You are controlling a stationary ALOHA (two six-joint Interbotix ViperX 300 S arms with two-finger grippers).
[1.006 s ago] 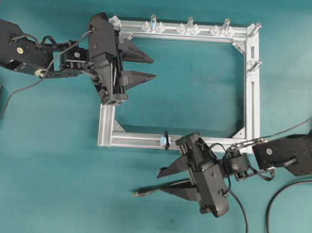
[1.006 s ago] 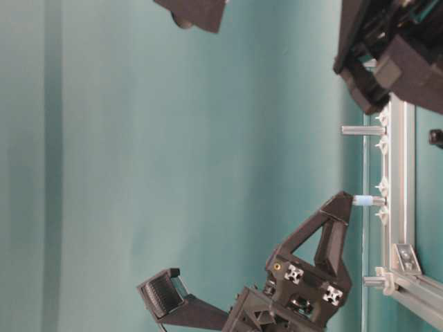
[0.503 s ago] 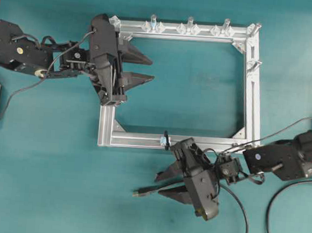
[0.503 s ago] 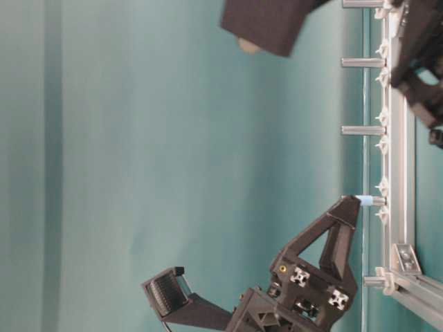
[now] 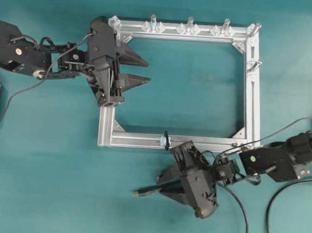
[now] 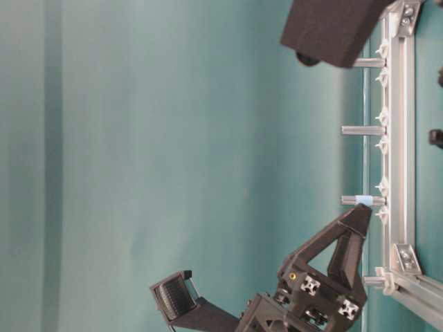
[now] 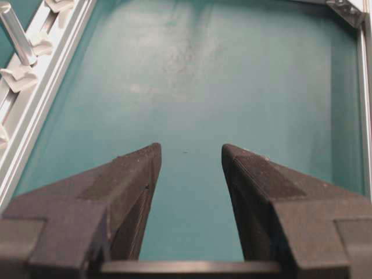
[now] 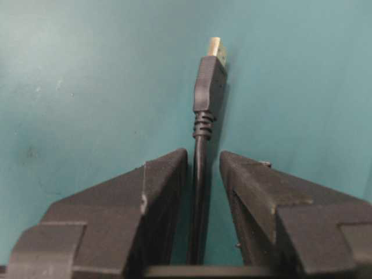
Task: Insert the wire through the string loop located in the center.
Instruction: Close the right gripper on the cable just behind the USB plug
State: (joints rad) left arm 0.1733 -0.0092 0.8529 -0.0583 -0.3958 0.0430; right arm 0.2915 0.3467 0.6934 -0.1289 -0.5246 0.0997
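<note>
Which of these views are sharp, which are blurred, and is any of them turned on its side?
Overhead: sharp, evenly lit, soft shadows under the frame. Table-level: turned on its side, a dark blurred block at the top. Left wrist: fingers soft, frame rail clearer. Right wrist: plug fairly sharp, its gold tip slightly blurred, fingers softer.

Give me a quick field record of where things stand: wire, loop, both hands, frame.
wire: plug lies on the table, gold tip pointing away from the right hand; cable runs back between its fingers
loop: upright on the near rail of the frame, nothing through it
right hand: open, straddling the wire just behind the plug, gaps visible on both sides
left hand: open, empty, over the frame's left end
step done: none, wire not yet gripped
</note>
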